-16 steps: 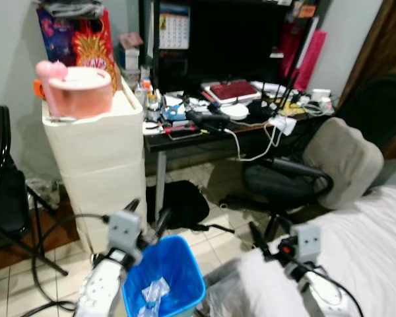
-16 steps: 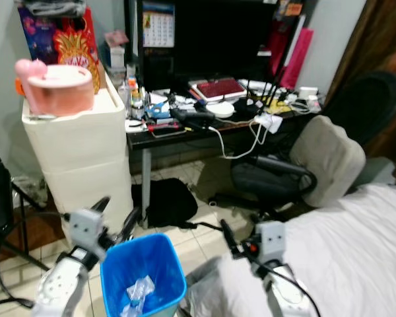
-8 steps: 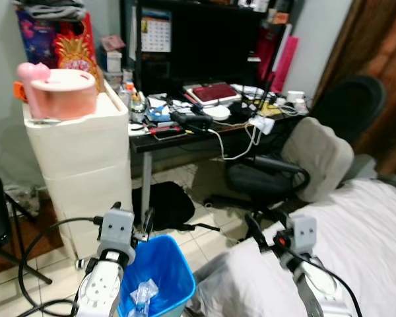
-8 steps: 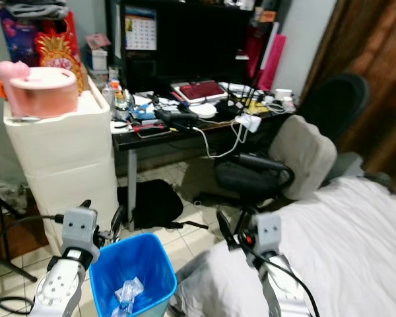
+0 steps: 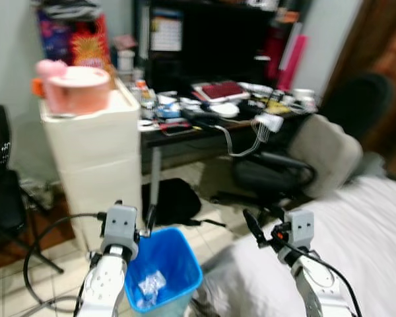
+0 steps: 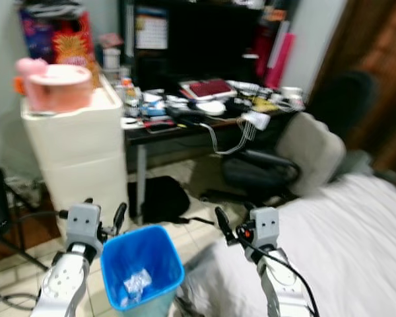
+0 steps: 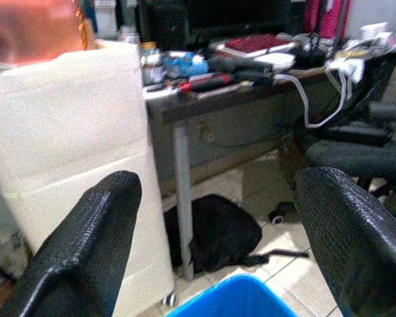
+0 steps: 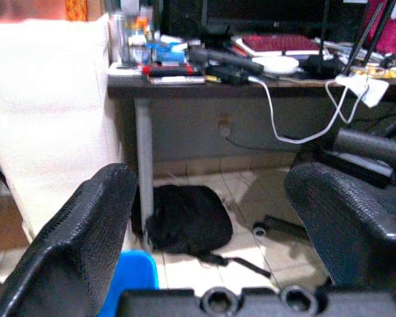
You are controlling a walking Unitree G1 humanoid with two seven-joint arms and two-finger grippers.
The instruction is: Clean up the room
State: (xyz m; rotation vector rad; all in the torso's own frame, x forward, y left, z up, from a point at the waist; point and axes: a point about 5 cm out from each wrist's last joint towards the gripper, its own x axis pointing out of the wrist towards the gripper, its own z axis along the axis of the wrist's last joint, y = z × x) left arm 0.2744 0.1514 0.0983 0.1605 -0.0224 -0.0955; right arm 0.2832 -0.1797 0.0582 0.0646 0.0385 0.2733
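Left gripper (image 7: 211,231) held empty above the near rim of the blue bin (image 5: 160,262), fingers (image 7: 86,244) spread well apart. Right gripper (image 8: 204,224) raised over the near edge of the white bed (image 5: 356,224), fingers likewise parted, gripping nothing. Bed filling the floor's right side. Black desk (image 5: 185,135) against the far wall, cluttered edge to edge, white cable hanging off its front edge. White cabinet (image 5: 96,155) touching the desk's left end, pink container (image 5: 76,86) on top. Office chair (image 5: 303,162) between desk and bed. Black bag (image 5: 175,198) on the tiles under the desk. Bin standing before the cabinet, crumpled plastic (image 5: 148,284) inside.
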